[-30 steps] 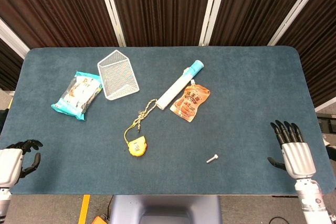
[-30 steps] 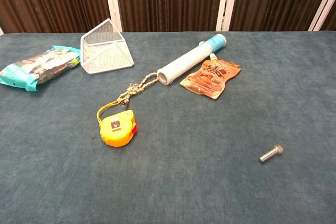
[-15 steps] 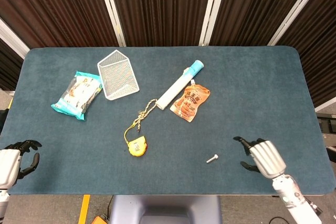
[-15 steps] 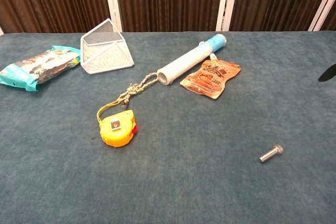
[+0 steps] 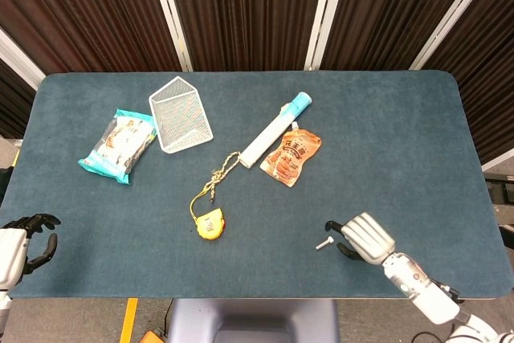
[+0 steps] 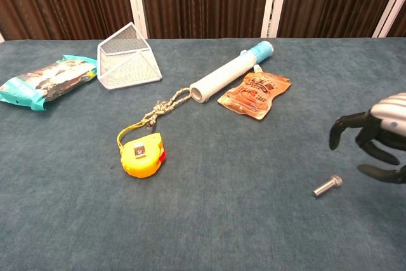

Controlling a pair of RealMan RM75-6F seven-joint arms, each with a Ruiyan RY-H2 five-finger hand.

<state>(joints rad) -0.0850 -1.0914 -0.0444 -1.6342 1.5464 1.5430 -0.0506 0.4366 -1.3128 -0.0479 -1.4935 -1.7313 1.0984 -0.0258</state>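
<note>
Right hand (image 5: 359,237) moved in from right edge to lower centre, fingers partly curled, empty, just beside small silver metal bolt (image 5: 324,242); grasp not yet made.

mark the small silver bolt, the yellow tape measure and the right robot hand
small silver bolt (image 6: 327,185), chest view, mid shank
yellow tape measure (image 6: 143,156), chest view, top of case
right robot hand (image 6: 379,138), chest view, middle of the hand

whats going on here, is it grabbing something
Not yet. The right hand hovers just beside a small metal bolt lying on the blue table, fingers partly curled, holding nothing. The left hand sits at the table's near left edge, away from everything. A yellow tape measure and an orange pouch lie untouched.
</note>
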